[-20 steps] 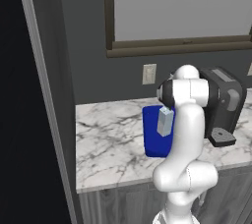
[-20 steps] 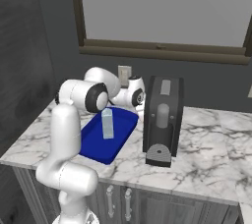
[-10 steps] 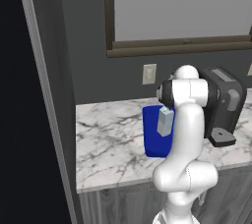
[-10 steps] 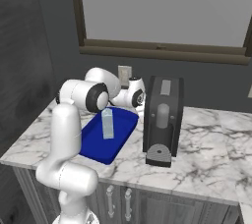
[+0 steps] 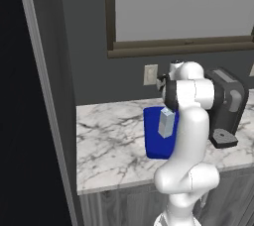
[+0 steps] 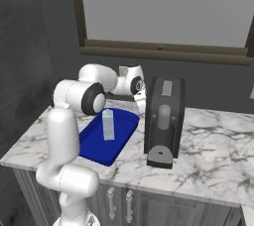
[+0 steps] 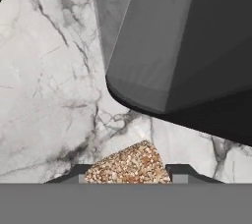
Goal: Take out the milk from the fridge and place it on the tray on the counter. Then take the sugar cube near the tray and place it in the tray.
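Note:
The milk, a pale carton, stands upright in the blue tray on the marble counter. My gripper reaches down behind the tray's far right corner, beside the coffee machine. In the hand view the speckled tan sugar cube fills the gap of the gripper, with a fingertip against each side. The gripper is shut on the cube, just over the counter.
A dark coffee machine stands right of the tray, very close to the hand. The dark fridge side rises at the counter's left end. A wall outlet and a window lie behind.

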Motion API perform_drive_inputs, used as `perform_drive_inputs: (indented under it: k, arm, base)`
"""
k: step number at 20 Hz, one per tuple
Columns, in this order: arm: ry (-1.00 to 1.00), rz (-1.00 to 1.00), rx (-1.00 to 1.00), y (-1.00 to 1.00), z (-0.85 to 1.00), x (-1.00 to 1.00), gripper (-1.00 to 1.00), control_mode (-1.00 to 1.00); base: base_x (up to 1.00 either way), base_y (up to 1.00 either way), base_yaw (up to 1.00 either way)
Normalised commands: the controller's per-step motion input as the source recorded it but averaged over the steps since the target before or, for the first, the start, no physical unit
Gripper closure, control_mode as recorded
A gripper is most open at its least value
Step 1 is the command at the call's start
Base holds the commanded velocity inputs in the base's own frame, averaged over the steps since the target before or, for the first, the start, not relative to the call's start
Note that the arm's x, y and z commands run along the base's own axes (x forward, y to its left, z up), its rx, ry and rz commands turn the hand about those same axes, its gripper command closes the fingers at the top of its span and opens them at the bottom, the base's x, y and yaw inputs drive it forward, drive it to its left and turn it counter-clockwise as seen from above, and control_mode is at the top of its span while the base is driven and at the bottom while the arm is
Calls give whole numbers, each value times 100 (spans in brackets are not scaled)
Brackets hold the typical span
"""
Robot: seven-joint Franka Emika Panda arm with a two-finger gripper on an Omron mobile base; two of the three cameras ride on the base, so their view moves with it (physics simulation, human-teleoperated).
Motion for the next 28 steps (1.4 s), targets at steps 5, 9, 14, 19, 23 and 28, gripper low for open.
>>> perform_drive_inputs:
  k: [5, 9, 14, 19, 23, 28]
  arm:
    - [4, 0, 0, 0, 52, -16, 100, -100]
    - [1, 2, 0, 18, 20, -92, 100, -100]
    - [-1, 5, 0, 64, 0, -100, 100, -100]
    - [-17, 5, 0, 53, 6, -100, 100, -100]
    - [-17, 9, 1, -1, 41, -100, 100, -100]
    - [-1, 20, 5, 8, 12, -97, 100, -100]
  base:
    - [0, 0, 0]
    - [0, 0, 0]
    - [0, 0, 0]
    - [0, 0, 0]
    - [0, 0, 0]
    - [0, 0, 0]
